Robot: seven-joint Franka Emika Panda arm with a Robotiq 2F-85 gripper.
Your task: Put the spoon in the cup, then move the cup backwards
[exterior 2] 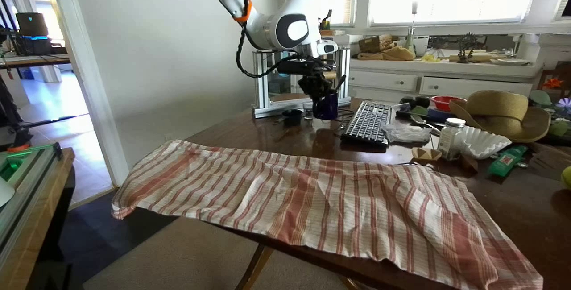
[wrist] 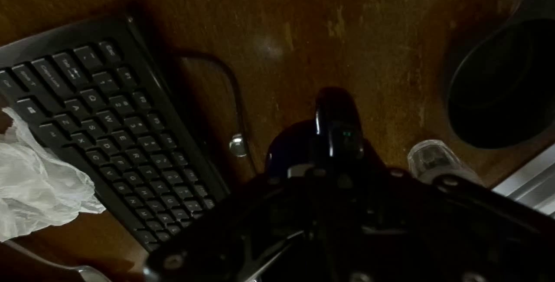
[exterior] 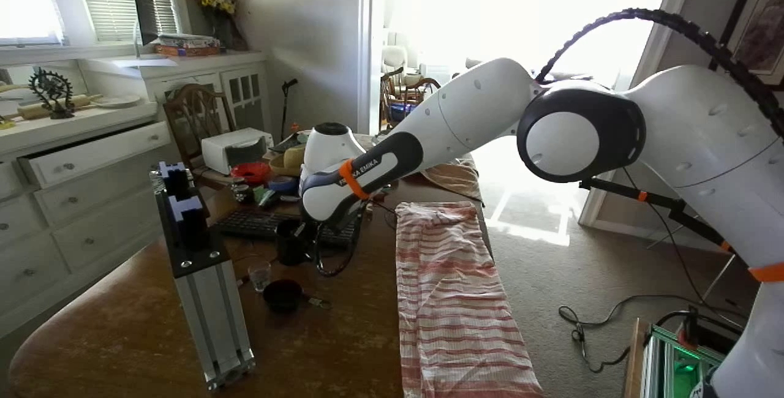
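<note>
The cup [exterior: 288, 250] is a dark blue mug standing upright on the table in both exterior views [exterior 2: 330, 108]. In the wrist view its dark body [wrist: 287, 145] and handle [wrist: 339, 119] show. My gripper [wrist: 334, 171] is down at the handle side, also seen in an exterior view [exterior 2: 317, 94]. Its fingers converge on the handle and look shut on it, though the contact is very dark. The spoon [wrist: 272, 252] is a silvery strip at the cup, partly hidden by the gripper. A dark slender stick, likely the spoon [exterior 2: 341, 82], leans up from the cup.
A black keyboard [exterior 2: 368, 120] lies beside the cup. A clear glass [exterior 2: 308, 110] and a squat dark pan [exterior 2: 292, 117] stand on the cup's opposite side. An aluminium frame [exterior: 217, 318] stands behind them. A plastic bag [wrist: 39, 182] and another spoon [wrist: 89, 273] lie past the keyboard.
</note>
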